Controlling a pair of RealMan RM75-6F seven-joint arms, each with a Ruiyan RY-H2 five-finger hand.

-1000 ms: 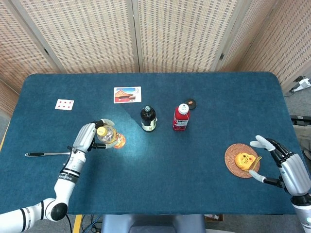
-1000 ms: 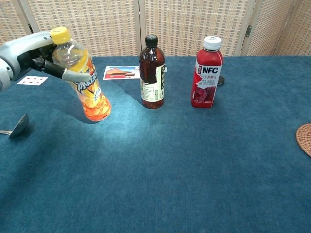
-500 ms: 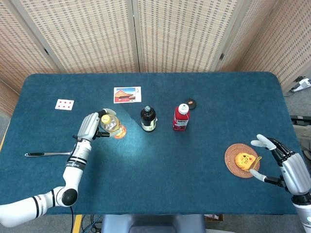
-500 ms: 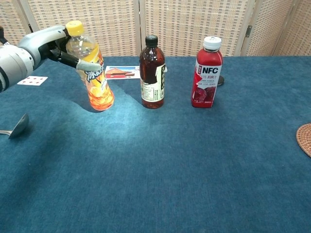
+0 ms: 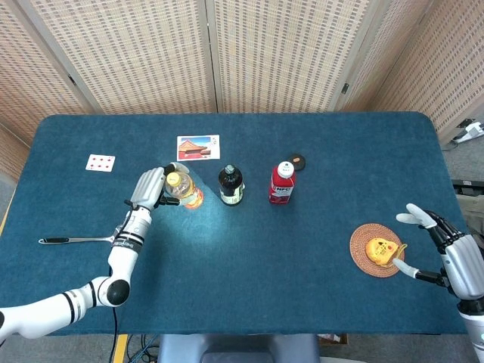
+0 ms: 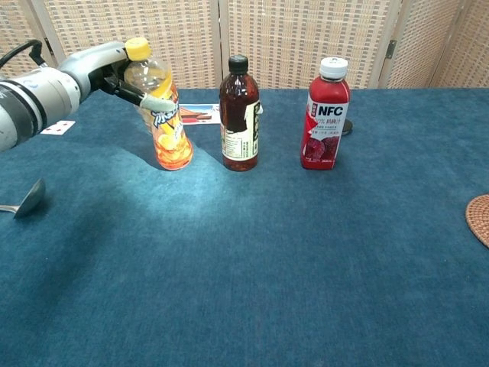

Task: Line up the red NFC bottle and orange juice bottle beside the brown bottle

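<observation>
My left hand [image 5: 149, 186] [image 6: 114, 70] grips the upper part of the orange juice bottle [image 5: 184, 190] [image 6: 162, 115], which leans slightly with its base at or just above the cloth, left of the brown bottle [image 5: 231, 185] [image 6: 239, 115]. The brown bottle stands upright mid-table. The red NFC bottle [image 5: 280, 183] [image 6: 325, 115] stands upright to its right. My right hand [image 5: 450, 255] hovers open at the table's near right edge, beside a woven coaster.
A woven coaster [image 5: 364, 259] with a yellow object on it [image 5: 380, 249] lies near right. A postcard [image 5: 198, 147], a playing card [image 5: 100, 162], a spoon [image 5: 72, 240] and a small dark disc [image 5: 297, 160] lie on the blue cloth.
My left hand has carried the orange juice bottle rightward and farther back, closer to the brown bottle, and brought it more upright. My right hand has drifted slightly right.
</observation>
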